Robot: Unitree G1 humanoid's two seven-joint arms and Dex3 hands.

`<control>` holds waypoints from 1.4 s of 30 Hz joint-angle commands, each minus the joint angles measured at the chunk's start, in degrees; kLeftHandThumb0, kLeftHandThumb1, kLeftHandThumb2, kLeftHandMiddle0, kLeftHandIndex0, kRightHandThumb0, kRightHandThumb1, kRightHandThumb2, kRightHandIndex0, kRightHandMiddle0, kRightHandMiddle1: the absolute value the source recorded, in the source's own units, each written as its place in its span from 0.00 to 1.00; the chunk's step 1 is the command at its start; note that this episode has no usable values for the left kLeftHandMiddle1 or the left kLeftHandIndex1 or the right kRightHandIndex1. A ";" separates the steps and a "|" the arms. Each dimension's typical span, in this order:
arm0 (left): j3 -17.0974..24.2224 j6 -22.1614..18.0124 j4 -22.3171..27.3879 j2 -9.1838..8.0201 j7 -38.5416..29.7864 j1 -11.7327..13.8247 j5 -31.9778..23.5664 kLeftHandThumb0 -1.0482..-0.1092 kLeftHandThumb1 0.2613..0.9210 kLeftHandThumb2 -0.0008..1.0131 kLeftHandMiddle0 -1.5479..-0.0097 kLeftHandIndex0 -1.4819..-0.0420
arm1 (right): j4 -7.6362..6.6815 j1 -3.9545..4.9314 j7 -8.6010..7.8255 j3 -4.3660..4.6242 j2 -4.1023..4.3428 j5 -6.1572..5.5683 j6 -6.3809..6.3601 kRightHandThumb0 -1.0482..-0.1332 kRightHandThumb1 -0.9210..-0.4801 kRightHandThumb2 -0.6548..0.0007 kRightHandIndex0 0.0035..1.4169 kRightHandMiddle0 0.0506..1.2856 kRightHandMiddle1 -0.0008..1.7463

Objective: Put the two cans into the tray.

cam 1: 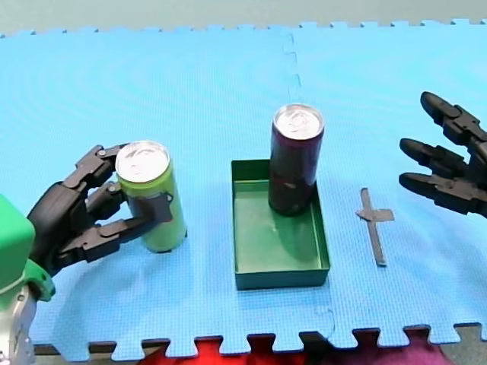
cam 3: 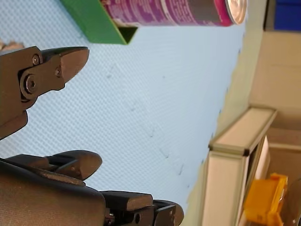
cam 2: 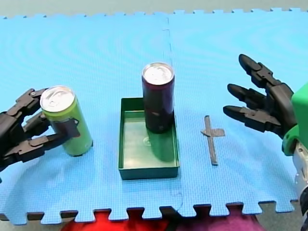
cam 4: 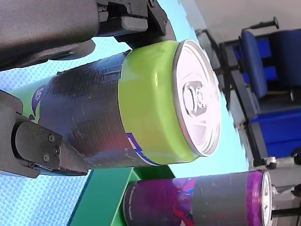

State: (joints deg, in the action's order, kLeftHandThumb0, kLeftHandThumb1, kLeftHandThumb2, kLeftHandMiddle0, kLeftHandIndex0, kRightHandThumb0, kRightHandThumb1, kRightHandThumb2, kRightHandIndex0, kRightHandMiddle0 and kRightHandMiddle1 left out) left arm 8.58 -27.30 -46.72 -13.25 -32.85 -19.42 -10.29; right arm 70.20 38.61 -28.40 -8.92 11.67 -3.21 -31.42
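Observation:
A green can (cam 1: 154,199) stands upright on the blue mat, left of the green tray (cam 1: 275,237). My left hand (cam 1: 99,205) is shut on the green can, fingers wrapped around its side; the second wrist view shows the same green can (cam 4: 141,106) between the black fingers (cam 4: 42,150). A purple can (cam 1: 295,161) stands upright inside the tray at its far end, and shows in the wrist views as well (cam 3: 174,10) (cam 4: 197,200). My right hand (cam 1: 445,163) hangs over the mat to the right of the tray, holding nothing.
A strip of grey tape (cam 1: 373,224) lies on the blue foam mat (cam 1: 190,84) between the tray and my right hand. The mat's jigsaw front edge (cam 1: 251,342) runs close to the tray. Furniture and a blue chair (cam 4: 270,56) stand beyond the mat.

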 commanded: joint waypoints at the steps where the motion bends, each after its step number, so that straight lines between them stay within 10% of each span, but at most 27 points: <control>1: -0.15 -0.64 -0.44 -0.15 0.33 -0.50 0.34 0.00 1.00 0.07 0.88 0.99 | -0.24 0.00 0.23 -0.03 0.22 0.00 -0.38 0.00 0.12 0.99 0.29 0.05 0.00; 42: -1.98 -2.33 -2.78 1.08 0.87 -3.69 2.03 0.00 1.00 0.09 0.92 0.99 | -0.67 -0.08 1.58 0.34 0.60 0.13 -0.86 0.00 0.04 0.99 0.29 0.06 0.00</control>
State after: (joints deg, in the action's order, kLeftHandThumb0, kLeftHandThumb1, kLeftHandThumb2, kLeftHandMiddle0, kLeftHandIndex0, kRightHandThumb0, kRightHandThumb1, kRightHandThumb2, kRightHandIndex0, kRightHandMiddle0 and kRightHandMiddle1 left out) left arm 6.65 -29.66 -49.82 -12.04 -31.91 -23.10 -8.13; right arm 69.64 38.31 -26.75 -8.47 11.94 -2.98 -32.18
